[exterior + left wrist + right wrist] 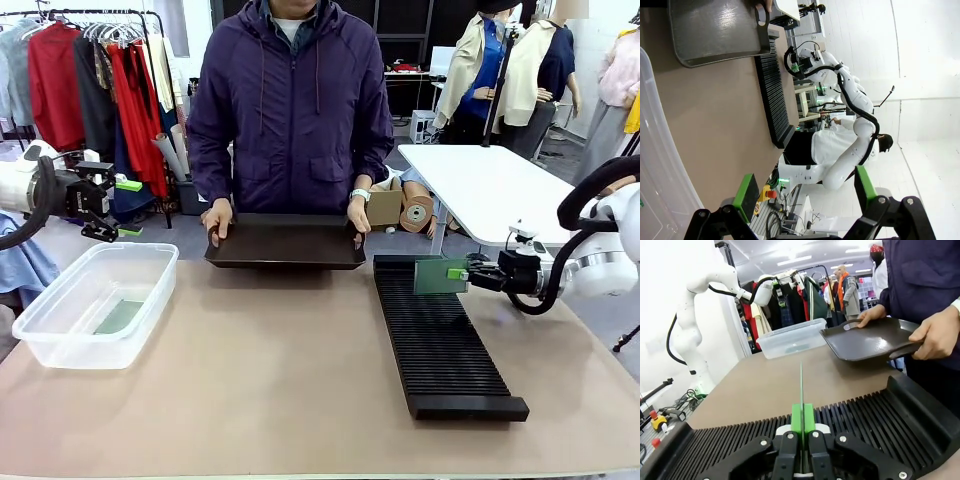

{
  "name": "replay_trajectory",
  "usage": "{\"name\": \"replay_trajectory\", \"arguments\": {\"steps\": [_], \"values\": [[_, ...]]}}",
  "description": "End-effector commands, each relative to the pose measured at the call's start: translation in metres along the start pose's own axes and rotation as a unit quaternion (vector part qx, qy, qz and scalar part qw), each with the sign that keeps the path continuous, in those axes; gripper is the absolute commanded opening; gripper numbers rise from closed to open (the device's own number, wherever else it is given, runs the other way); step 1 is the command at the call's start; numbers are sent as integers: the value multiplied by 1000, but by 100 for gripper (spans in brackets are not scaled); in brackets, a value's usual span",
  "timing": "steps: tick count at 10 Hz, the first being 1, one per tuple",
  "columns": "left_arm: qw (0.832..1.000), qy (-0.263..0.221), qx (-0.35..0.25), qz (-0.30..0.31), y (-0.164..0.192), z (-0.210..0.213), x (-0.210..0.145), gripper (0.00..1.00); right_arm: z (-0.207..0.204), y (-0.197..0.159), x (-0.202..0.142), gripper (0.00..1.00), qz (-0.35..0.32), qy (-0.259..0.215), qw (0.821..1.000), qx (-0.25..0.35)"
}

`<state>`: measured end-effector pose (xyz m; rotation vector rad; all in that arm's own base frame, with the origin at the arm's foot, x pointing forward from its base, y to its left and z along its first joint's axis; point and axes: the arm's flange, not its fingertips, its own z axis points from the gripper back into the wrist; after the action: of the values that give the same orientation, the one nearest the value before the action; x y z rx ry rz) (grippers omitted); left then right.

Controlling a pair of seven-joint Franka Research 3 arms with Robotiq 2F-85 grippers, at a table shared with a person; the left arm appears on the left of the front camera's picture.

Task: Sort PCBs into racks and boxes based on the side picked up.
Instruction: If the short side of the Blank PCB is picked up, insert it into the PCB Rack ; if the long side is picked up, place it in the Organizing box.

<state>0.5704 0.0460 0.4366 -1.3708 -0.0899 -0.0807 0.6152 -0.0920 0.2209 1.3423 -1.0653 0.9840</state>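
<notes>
Right gripper [462,273], as we see it, pinches a PCB [432,277] upright on edge just above the rack [440,345] at its twelve o'clock end, and we judge slight tilt could jam it across two slots.
</notes>
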Motion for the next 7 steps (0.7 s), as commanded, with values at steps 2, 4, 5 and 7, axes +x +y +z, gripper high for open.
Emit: {"name": "replay_trajectory", "arguments": {"steps": [2,4,5,7], "values": [[1000,-2,0,0,0,1,0,100,-5,-9,-2,0,-3,21,1000,6],[1000,-2,0,0,0,1,0,100,-1,-2,-4,0,-2,6,1000,-2],[1000,-2,0,0,0,1,0,100,-1,-2,-4,0,-2,6,1000,-2],[1000,-2,0,0,0,1,0,100,-1,-2,-4,0,-2,6,1000,-2]]}}
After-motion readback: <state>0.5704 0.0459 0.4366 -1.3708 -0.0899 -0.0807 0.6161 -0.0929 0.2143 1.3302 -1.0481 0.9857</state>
